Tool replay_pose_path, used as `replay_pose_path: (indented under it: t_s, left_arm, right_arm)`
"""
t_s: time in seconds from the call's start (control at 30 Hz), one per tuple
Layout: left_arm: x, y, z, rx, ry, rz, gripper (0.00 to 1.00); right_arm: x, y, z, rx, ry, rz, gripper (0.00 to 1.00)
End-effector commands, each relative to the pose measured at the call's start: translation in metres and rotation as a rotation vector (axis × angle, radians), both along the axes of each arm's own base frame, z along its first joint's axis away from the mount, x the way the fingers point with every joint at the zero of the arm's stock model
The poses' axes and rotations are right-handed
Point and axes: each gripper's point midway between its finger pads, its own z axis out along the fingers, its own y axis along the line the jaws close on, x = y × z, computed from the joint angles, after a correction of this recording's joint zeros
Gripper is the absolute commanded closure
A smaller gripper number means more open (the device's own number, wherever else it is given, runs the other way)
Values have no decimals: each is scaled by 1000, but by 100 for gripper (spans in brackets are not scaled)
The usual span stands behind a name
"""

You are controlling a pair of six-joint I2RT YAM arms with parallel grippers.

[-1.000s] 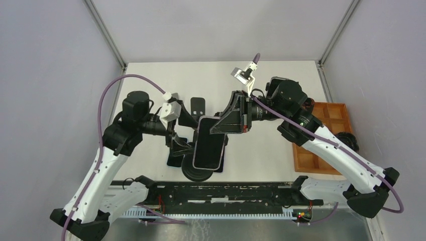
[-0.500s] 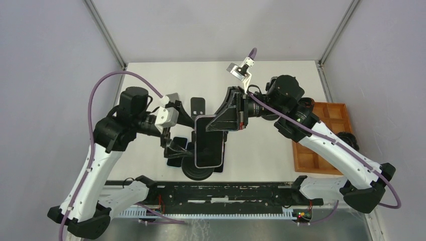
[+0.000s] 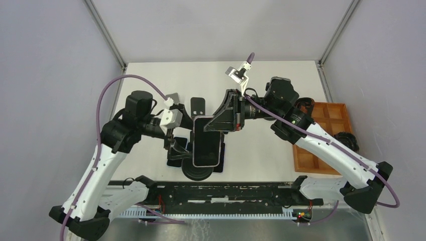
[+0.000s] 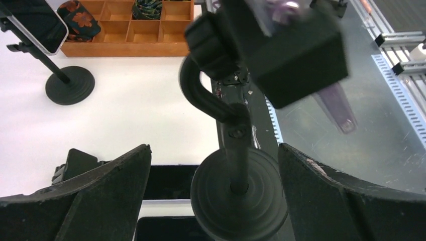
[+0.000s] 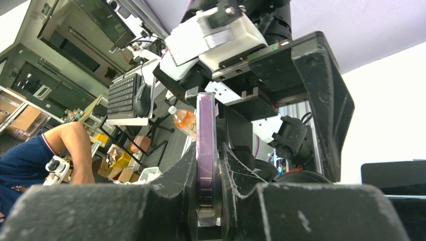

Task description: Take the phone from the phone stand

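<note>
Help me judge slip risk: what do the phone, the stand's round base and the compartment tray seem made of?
Phone: glossy dark glass face, lilac rim that looks like a soft plastic case. Stand base: matte black disc with faint rings, plastic or coated metal; cannot tell. Tray: orange-brown wood, judging by colour and flat joined walls.
</note>
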Motion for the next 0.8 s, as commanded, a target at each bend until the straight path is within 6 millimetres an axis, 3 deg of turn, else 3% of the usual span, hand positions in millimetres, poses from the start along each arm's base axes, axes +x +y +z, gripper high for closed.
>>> replay_pose_path:
  t_s: [0.0, 0.17, 0.3, 0.5, 0.77]
  left_arm:
    - [10, -15, 21, -102, 56, 12, 0]
    - [3, -15, 15, -109, 78, -45, 1]
    - [8, -16, 2, -81, 71, -53, 9]
    - [5, -15, -12, -45, 80, -127, 39]
    - [5, -14, -12, -15, 73, -164, 85]
  right_arm:
    - [0, -7, 51, 215, -101, -52, 100]
    - [12, 0, 42, 229, -113, -99, 100]
    - [17, 5, 42, 272, -92, -105, 100]
    - [25, 5, 44, 324, -100, -153, 100]
    - [27, 4, 26, 272, -82, -173, 100]
